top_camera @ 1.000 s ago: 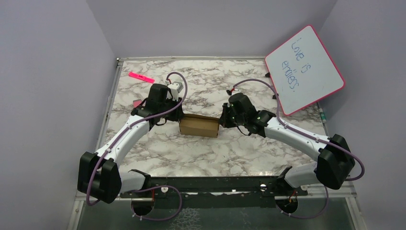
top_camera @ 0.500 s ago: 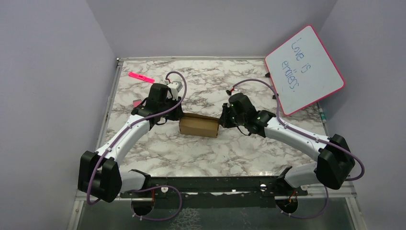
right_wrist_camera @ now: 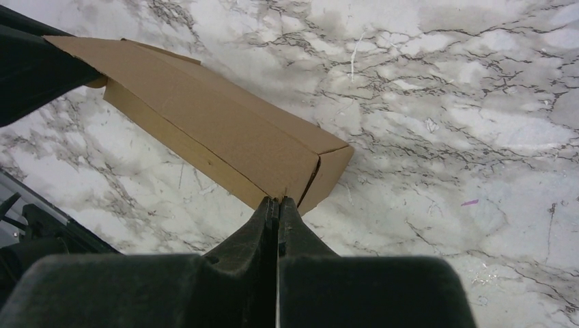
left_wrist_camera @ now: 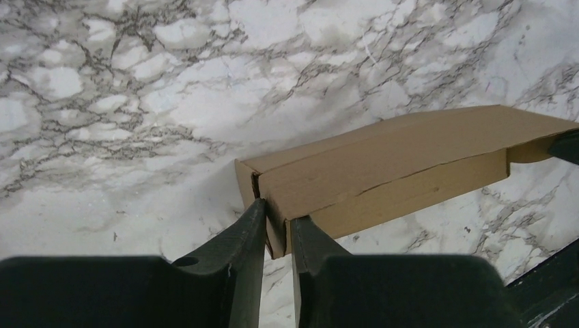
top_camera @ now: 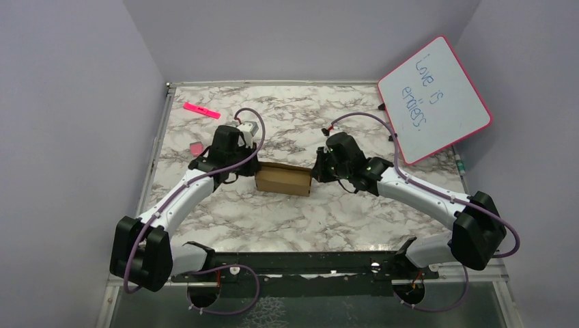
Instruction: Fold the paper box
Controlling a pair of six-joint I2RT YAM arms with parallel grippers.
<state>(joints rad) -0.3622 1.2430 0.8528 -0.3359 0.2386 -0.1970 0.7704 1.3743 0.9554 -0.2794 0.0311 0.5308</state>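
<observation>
each arm, the left arm (top_camera: 179,197) and the right arm (top_camera: 418,193), has white tubular links between bulky black joint housings (top_camera: 140,249). a purple cable (top_camera: 254,109) loops along the outside of each arm. a green indicator light (top_camera: 369,166) shows on the right arm. both bases share a black rail (top_camera: 307,263). the fingers (left_wrist_camera: 239,253) are matt black and taper to narrow tips.
</observation>
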